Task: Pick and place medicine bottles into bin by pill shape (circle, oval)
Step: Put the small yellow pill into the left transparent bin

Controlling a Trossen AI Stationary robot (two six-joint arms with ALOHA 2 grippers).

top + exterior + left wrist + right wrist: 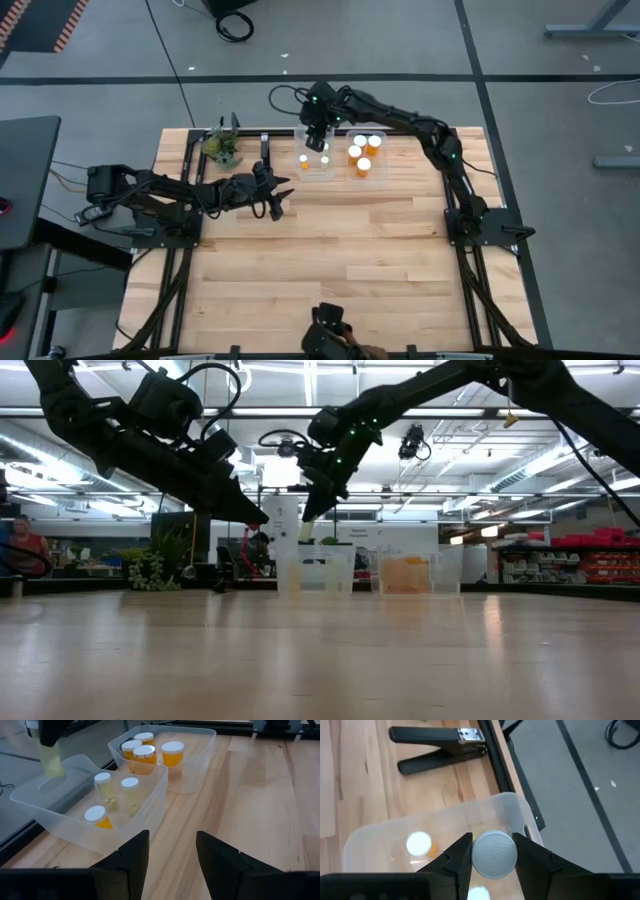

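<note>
Jaws of the right gripper (491,854) pinched on a white-capped bottle (493,855), one dark finger (458,858) on each side of the cap, the pale body hanging below in the left wrist view (51,757). Held above the back corner of the left bin (70,827), not yet lowered inside. Inside that bin already, three smaller bottles (129,795), two with pale contents and one with orange. In the neighbouring right bin (197,755), close beside the first, four wider amber bottles (172,754). Left gripper (171,857) with fingers spread and nothing between them, hovering over bare table (350,260) just short of the bins, apparently waiting. No loose bottles visible on the tabletop in the high view, so sorting judged nearly finished: likely only this last release remaining. Plant sprig (222,147) off near the table's far left corner.
</note>
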